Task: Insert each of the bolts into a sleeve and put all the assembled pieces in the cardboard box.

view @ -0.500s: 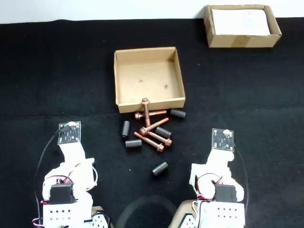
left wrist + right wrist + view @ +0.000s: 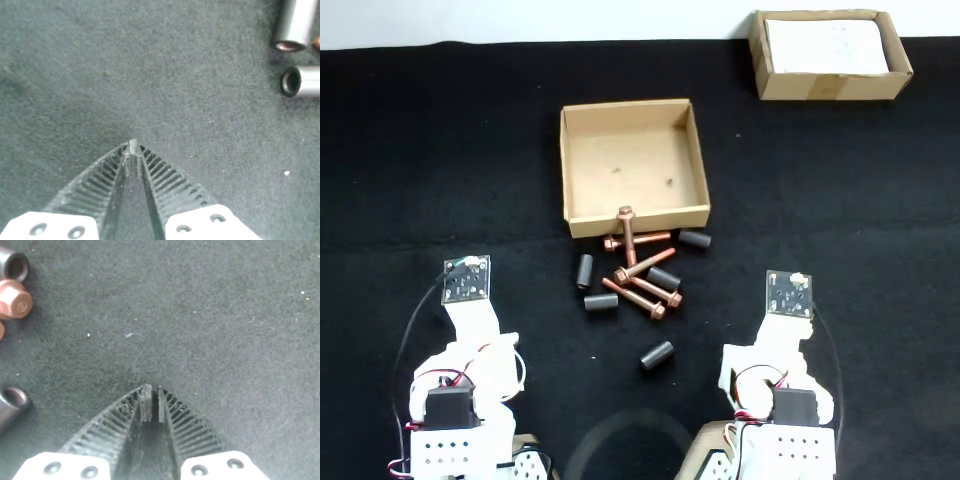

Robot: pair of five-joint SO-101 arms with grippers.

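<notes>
Nothing moved; left claw (image 2: 132, 147), right claw (image 2: 151, 390) clenched (empty) over open cloth (image 2: 150, 75); bolts (image 2: 645, 265) at cardboard box (image 2: 670, 217) edge.

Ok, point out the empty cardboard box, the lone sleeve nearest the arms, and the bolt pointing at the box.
cardboard box (image 2: 632, 160), high view, bare floor.
lone sleeve (image 2: 657, 355), high view, mid-body.
bolt (image 2: 629, 240), high view, shank.

Left wrist, one sleeve (image 2: 294, 22) cropped at the frame edge, bore-facing sleeve (image 2: 305, 81) cropped too, coppery sliver (image 2: 317, 44) too little for me to identify, right wrist, bolt head (image 2: 14, 300) with shank out of frame, neighbouring sleeve (image 2: 12, 262) and farther sleeve (image 2: 10, 407) both cropped.
</notes>
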